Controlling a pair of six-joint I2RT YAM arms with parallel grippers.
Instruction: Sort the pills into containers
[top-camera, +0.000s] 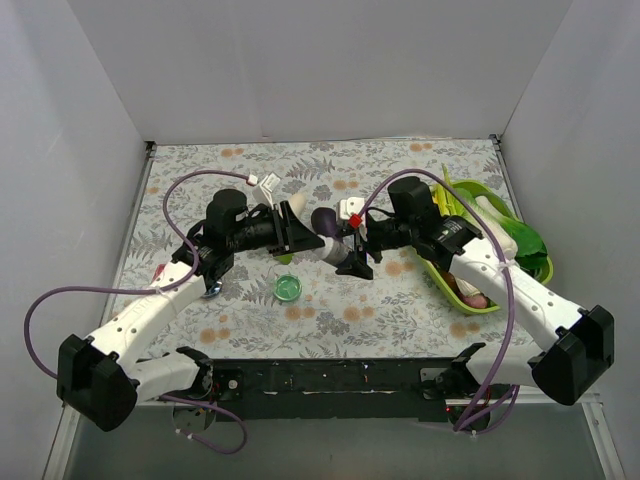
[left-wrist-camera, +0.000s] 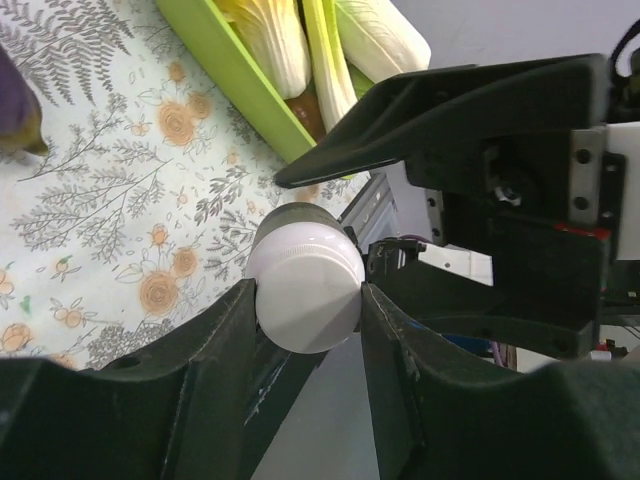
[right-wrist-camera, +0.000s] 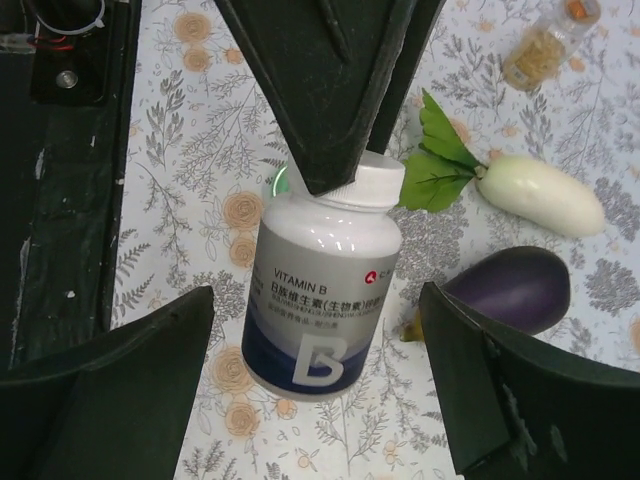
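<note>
White glossy plastic bottle, cylindrical, round cap clamped by left pincer. Right pincer wide, flanking bottle body, not touching. Round green translucent dish on floral surface, near bottle, toward arm bases.

Plain pale walls enclose on three sides a table covered with grey fern-and-flower cloth.

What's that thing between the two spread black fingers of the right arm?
A white Vitamin B bottle, untouched by the open right gripper; the left gripper clamps its cap. The right wrist view shows it best.
</note>
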